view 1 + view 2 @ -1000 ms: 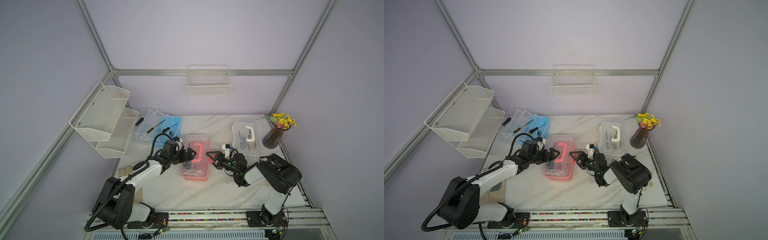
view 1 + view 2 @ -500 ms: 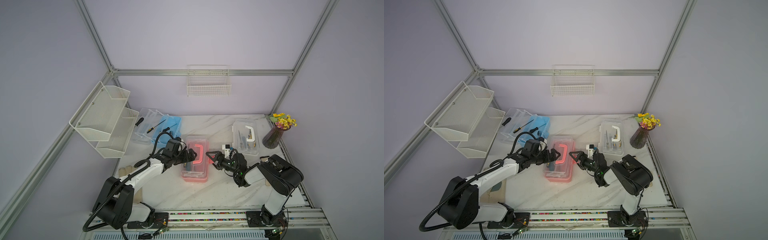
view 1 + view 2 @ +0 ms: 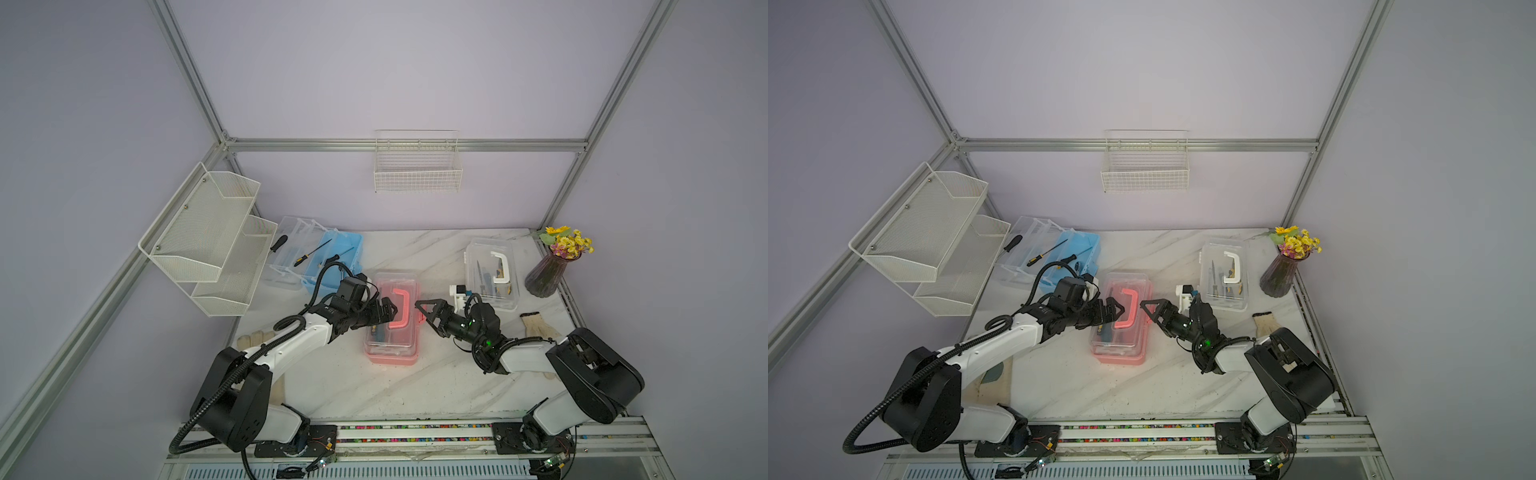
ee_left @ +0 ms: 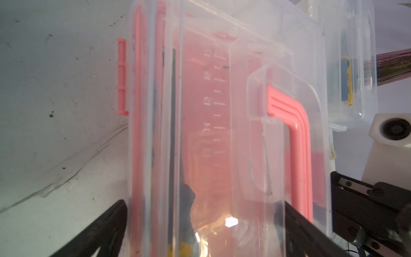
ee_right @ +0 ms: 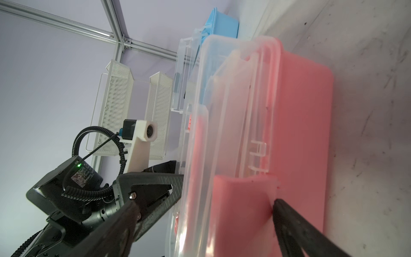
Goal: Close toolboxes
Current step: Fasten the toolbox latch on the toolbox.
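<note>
Right wrist view shows the pink plastic toolbox with clear lid (image 5: 307, 133) in the middle of the worktop (image 3: 436, 374), lid down. Its pink front latch (image 5: 244, 200) lies between the spread jaws of the right pincer (image 3: 424, 318), one fingertip (image 5: 289, 213) touching it. The left pincer (image 3: 388, 312), open and holding nothing, straddles the box's hinge edge. Best to press the latch squarely home. The open blue plastic toolbox (image 3: 332, 257) has a slim screwdriver (image 3: 313, 252) across it, likely blocking its lid; the white plastic toolbox (image 3: 492, 274) looks shut.
</note>
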